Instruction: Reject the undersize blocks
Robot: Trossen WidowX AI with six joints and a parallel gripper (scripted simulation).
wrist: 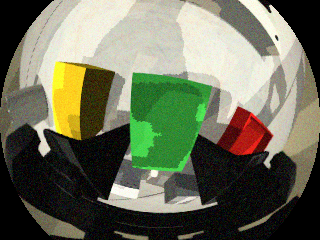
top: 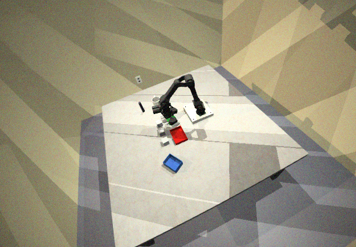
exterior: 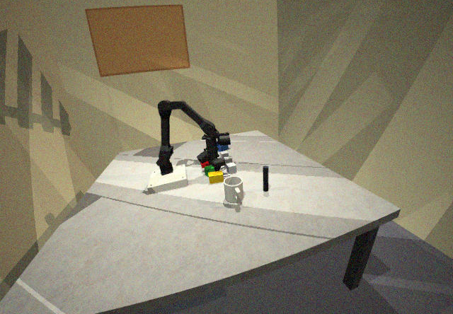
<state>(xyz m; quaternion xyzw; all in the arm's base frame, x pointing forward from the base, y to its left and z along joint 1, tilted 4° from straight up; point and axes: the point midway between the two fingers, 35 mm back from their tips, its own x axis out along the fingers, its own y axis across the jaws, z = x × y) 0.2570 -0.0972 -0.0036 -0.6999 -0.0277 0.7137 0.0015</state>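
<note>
My claw (top: 171, 120) (exterior: 209, 161) (wrist: 160, 131) stands wide above the green GO gauge (top: 173, 116) (exterior: 209, 170) (wrist: 167, 120), between the yellow block (exterior: 216, 177) (wrist: 80, 102) and red tray (top: 178, 135) (exterior: 204, 164) (wrist: 246, 132). Its slim pin points toward the steel blocks (top: 162, 132) (exterior: 231, 167) (wrist: 181, 189).

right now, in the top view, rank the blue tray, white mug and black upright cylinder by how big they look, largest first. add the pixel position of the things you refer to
1. Blue tray (top: 172, 163)
2. White mug (top: 155, 100) (exterior: 232, 189), partly behind the arm
3. Black cylinder (top: 141, 107) (exterior: 265, 178)
</note>
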